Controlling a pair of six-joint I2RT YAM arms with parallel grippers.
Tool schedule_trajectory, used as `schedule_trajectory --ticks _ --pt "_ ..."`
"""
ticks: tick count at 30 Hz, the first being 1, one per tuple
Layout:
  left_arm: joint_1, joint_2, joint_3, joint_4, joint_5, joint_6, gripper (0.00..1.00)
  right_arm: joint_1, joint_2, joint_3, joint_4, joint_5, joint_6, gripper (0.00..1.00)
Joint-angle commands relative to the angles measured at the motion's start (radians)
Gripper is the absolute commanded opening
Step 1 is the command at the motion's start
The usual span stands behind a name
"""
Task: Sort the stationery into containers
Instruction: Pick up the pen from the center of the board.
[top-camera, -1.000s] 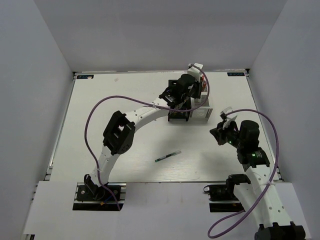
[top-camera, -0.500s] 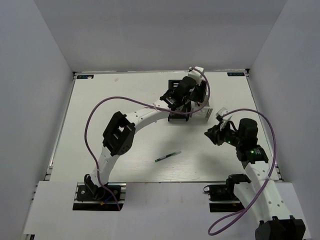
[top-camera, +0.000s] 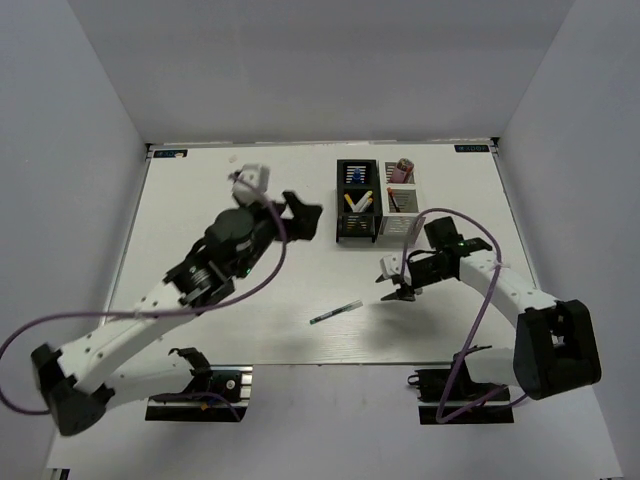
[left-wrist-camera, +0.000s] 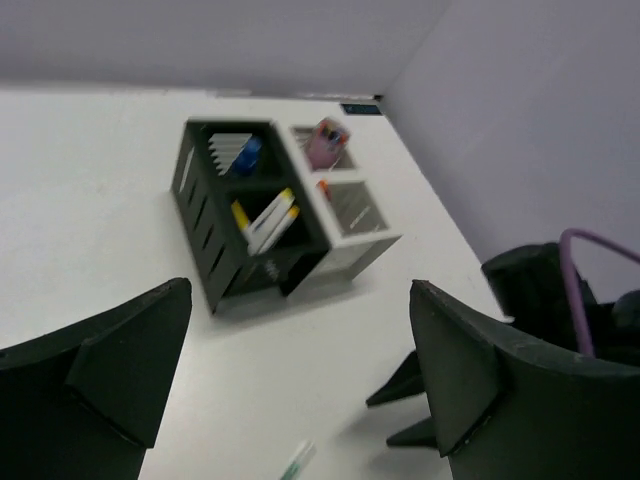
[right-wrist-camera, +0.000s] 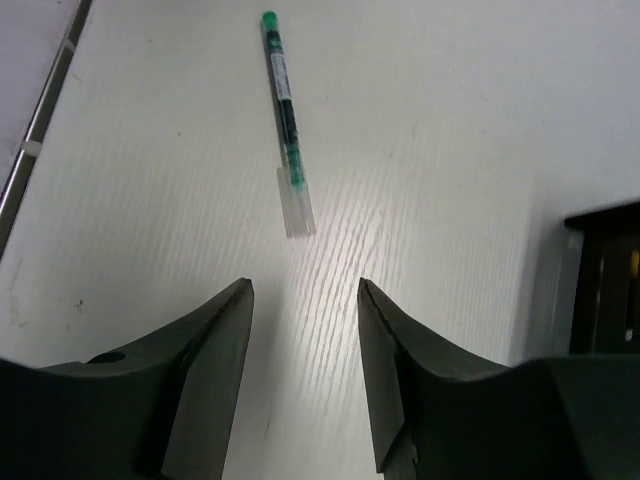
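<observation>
One green-and-white pen (top-camera: 335, 312) (right-wrist-camera: 285, 120) lies loose on the table. My right gripper (top-camera: 390, 288) (right-wrist-camera: 304, 284) hovers low just short of its clear end, open and empty. The black container (top-camera: 357, 200) (left-wrist-camera: 235, 215) holds white pens with yellow tips (left-wrist-camera: 265, 218) and a blue-capped bottle (left-wrist-camera: 245, 155). The white-grey container (top-camera: 400, 200) (left-wrist-camera: 345, 205) beside it holds a pink cylinder (left-wrist-camera: 325, 145) and a red pen (left-wrist-camera: 322, 186). My left gripper (top-camera: 305, 222) (left-wrist-camera: 300, 287) hangs wide open and empty, left of the containers and above the table.
The table's near edge with a metal rail (right-wrist-camera: 40, 120) runs close in front of the pen. The right arm's purple cable (top-camera: 470, 300) loops over the right side of the table. Grey walls enclose the table on three sides.
My left gripper has pulled back from over the containers toward the left and opened wide. My right arm has swung down and left toward the green pen, its jaws opening.
</observation>
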Motion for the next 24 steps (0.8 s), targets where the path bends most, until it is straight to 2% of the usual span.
schedule_trajectory --ticks 1,2,3,7,8,9,11,13,19,21,24 --pt "0.006 -0.138 -0.237 -0.143 -0.079 -0.183 0.99 0.114 0.020 0.055 -0.021 0.045 -0.116 0.52" --pt "0.006 -0.218 -0.275 -0.178 -0.089 -0.245 0.99 0.151 0.037 0.066 0.020 0.077 -0.096 0.52" --pt "0.006 -0.253 -0.336 -0.193 -0.089 -0.265 0.99 0.173 0.046 0.074 0.062 0.092 -0.014 0.52" --pt "0.006 -0.363 -0.421 -0.293 -0.151 -0.363 0.99 0.314 0.123 0.135 0.090 0.177 0.070 0.50" --pt "0.006 -0.374 -0.430 -0.314 -0.161 -0.385 0.99 0.335 0.129 0.137 0.090 0.190 0.070 0.50" --pt "0.006 -0.383 -0.449 -0.347 -0.171 -0.414 0.99 0.408 0.141 0.126 0.103 0.250 0.084 0.50" --pt "0.006 -0.396 -0.459 -0.365 -0.180 -0.426 0.99 0.455 0.152 0.118 0.211 0.292 0.213 0.50" --pt "0.006 -0.405 -0.469 -0.393 -0.200 -0.449 0.99 0.518 0.190 0.144 0.226 0.345 0.261 0.50" --pt "0.006 -0.449 -0.518 -0.451 -0.238 -0.521 0.99 0.621 0.245 0.166 0.255 0.419 0.318 0.50" --pt "0.006 -0.460 -0.529 -0.482 -0.249 -0.543 0.99 0.633 0.262 0.178 0.286 0.442 0.390 0.50" --pt "0.006 -0.471 -0.548 -0.514 -0.249 -0.567 0.99 0.650 0.285 0.175 0.324 0.480 0.415 0.50"
